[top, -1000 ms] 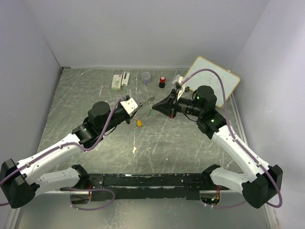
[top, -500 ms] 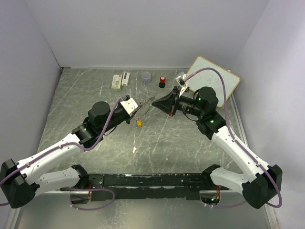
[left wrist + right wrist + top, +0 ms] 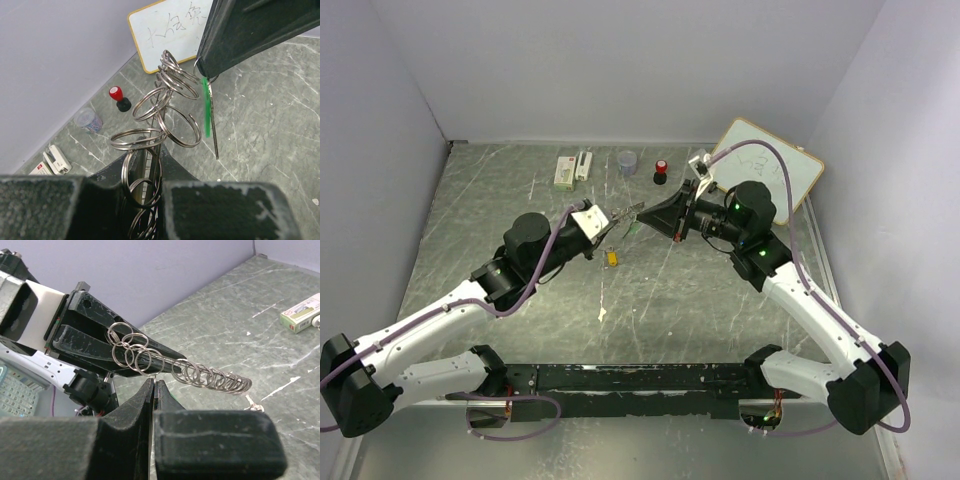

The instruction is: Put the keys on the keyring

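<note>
The keyring [image 3: 161, 112], a string of silvery wire loops, sticks out from my left gripper [image 3: 150, 167], which is shut on its near end. In the top view the keyring [image 3: 629, 210] points right from the left gripper [image 3: 608, 226]. My right gripper [image 3: 645, 216] meets its tip and is shut on the green key [image 3: 205, 107], which hangs by the ring's far loops with its blade pointing down. From the right wrist, the right gripper [image 3: 154, 385] sits just under the keyring [image 3: 200, 372]. The yellow-orange key [image 3: 611, 258] lies on the table below both grippers.
A whiteboard [image 3: 770, 170] leans at the back right. Along the back stand a red-capped black knob [image 3: 661, 171], a grey cup [image 3: 627, 160] and two white boxes [image 3: 565, 170]. A small white scrap [image 3: 602, 314] lies near the table's middle.
The right gripper has carried the green key a little toward the back and up against the tip of the keyring. The left gripper has held still.
</note>
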### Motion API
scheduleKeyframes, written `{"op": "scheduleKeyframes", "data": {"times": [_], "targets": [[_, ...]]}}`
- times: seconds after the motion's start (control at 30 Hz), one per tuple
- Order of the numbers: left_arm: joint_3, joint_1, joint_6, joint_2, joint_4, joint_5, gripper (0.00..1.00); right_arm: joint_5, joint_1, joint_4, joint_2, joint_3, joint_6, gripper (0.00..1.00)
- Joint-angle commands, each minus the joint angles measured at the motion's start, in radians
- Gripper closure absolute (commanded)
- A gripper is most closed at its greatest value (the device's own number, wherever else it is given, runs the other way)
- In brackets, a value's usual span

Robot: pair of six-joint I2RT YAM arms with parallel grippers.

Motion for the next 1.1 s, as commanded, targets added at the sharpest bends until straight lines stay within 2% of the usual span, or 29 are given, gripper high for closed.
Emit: {"op": "scheduleKeyframes", "data": {"times": [0.0, 0.27, 0.67, 1.07], "targets": [[0.019, 0.006, 0.000, -0.036, 0.082, 0.009, 0.93, 0.023, 0.002, 0.003, 0.008, 0.014, 0.044, 1.00], [-0.008, 0.006, 0.028, -0.045, 0.119, -0.017, 0.93, 0.083, 0.002, 0.014, -0.025, -0.013, 0.094, 1.00], [-0.015, 0.006, 0.065, -0.013, 0.142, -0.045, 0.93, 0.088, 0.002, 0.089, -0.036, -0.045, 0.179, 1.00], [-0.010, 0.005, 0.064, 0.007, 0.150, -0.034, 0.93, 0.098, 0.001, 0.087, -0.029, -0.042, 0.200, 1.00]]}}
